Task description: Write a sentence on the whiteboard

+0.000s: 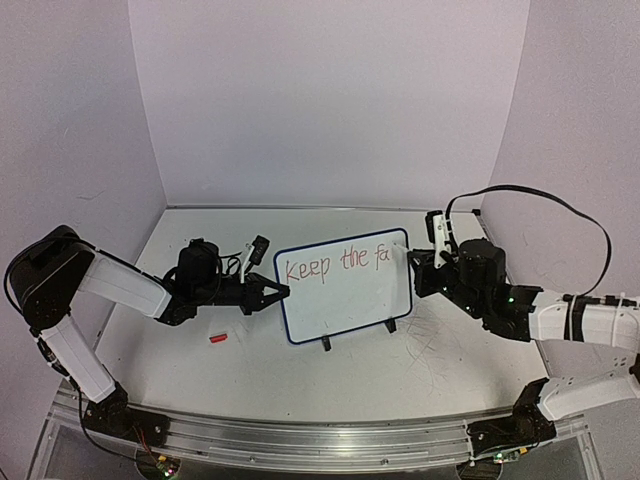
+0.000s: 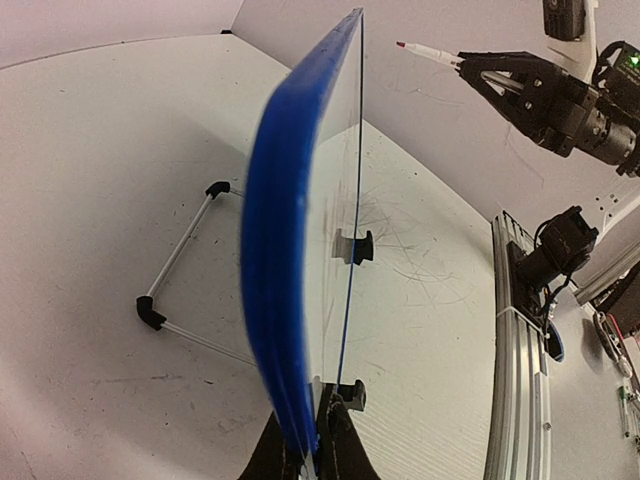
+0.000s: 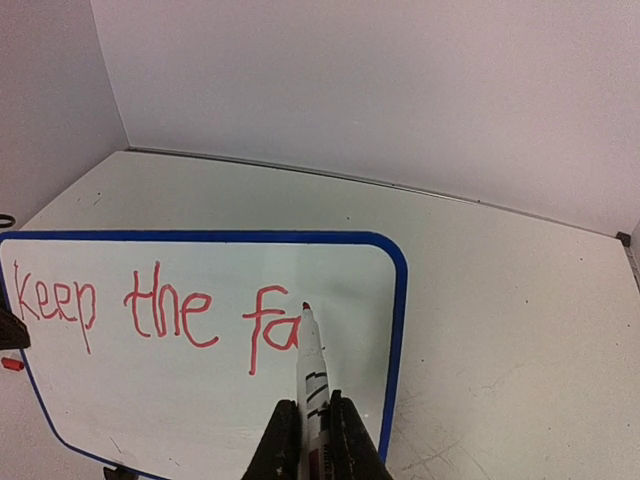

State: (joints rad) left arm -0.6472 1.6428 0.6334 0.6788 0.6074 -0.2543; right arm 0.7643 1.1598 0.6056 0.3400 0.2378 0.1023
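Scene: two robot arms work at a white desk (image 1: 420,350), seen from above and from each wrist.
Whiteboard: the whiteboard (image 1: 345,300) stands near the middle of the desk between the arms, leaning back on two black clip feet (image 1: 326,343), with its face toward the arms.
Sentence: the sentence (image 1: 335,264) is unfinished. One line of red handwriting along the top reads "Keep the fa".
Left tool: the left tool (image 2: 315,440) is clamped on the left rim of the whiteboard and steadies it.
Right tool: the right tool (image 3: 315,440) is closed around a white marker (image 3: 312,350). The red tip points up at the board beside the letter "a".
Step in hand: writing, partway through the third word, apparently "faith".
Next move: the tip probably has to land just right of the "a" for the next letter. Little white space remains before the blue right rim, so later words will likely need a second line below. The left grip should hold firm against the pen's pressure.
Containers: none visible. A small red piece, possibly the marker's cap (image 1: 217,339), lies loose on the desk near the left arm.
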